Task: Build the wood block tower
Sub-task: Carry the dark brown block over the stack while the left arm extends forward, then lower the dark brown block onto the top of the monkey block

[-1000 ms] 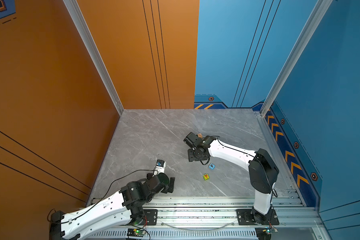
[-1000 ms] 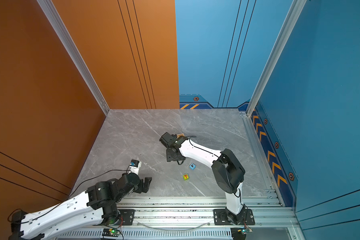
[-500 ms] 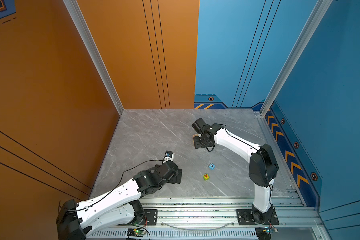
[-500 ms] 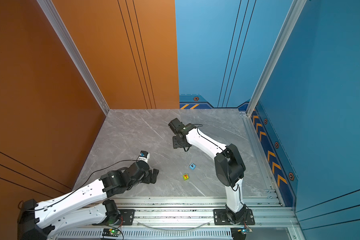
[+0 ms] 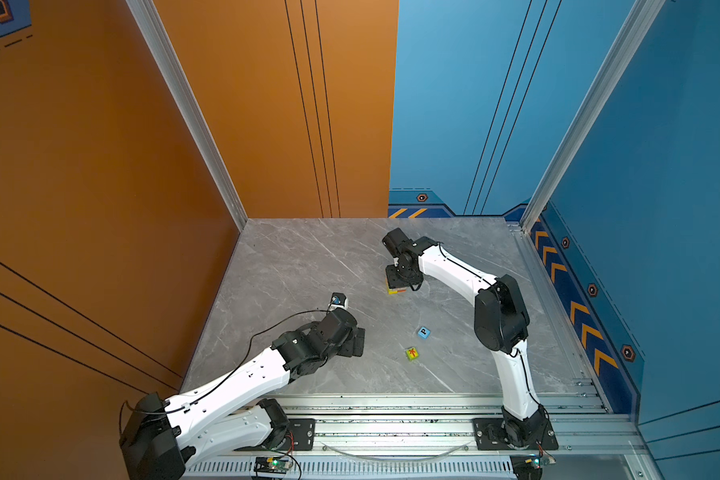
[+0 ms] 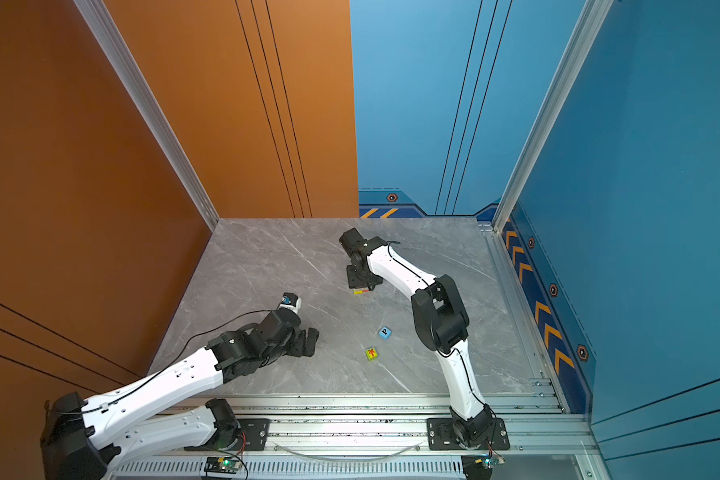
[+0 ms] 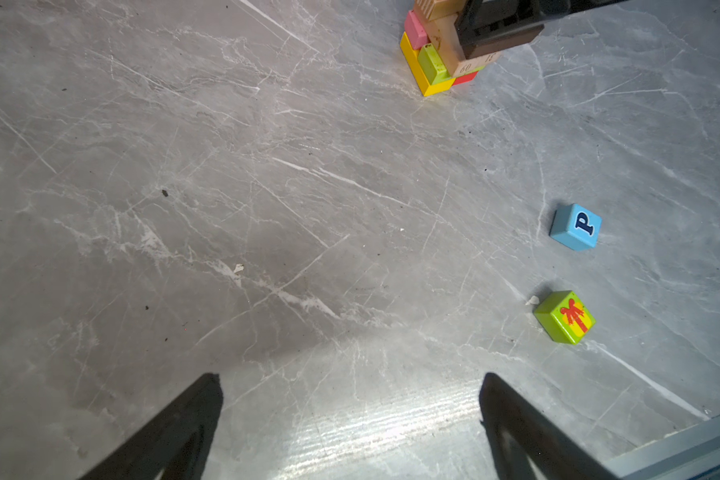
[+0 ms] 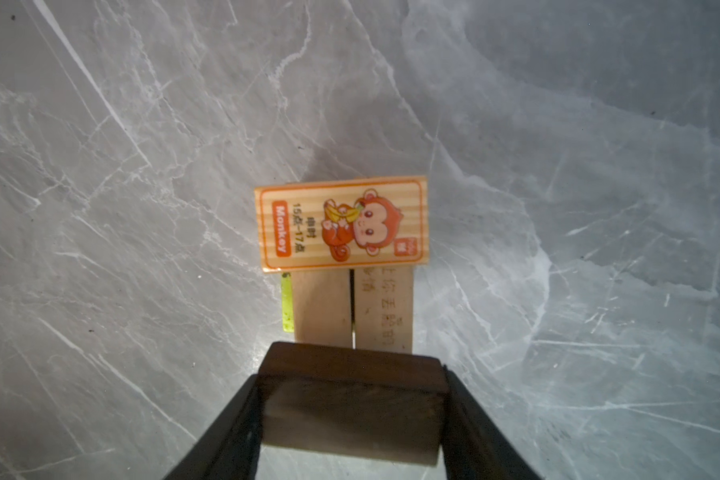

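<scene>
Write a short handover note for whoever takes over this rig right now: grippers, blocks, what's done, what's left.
Left gripper: open, empty.
Right gripper: shut on the dark brown block, at the top of the tower beside the monkey block.
Done: tower stacked up to the tan blocks and monkey block.
Loose on the table: blue P cube, green cube.
Left: release the dark brown block, then probably stack both cubes.

The right pincer (image 5: 400,279) hangs over the wood block tower (image 5: 395,290).

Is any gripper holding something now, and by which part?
The right gripper holds the dark brown block by its two opposite ends; the left gripper holds nothing.
</scene>
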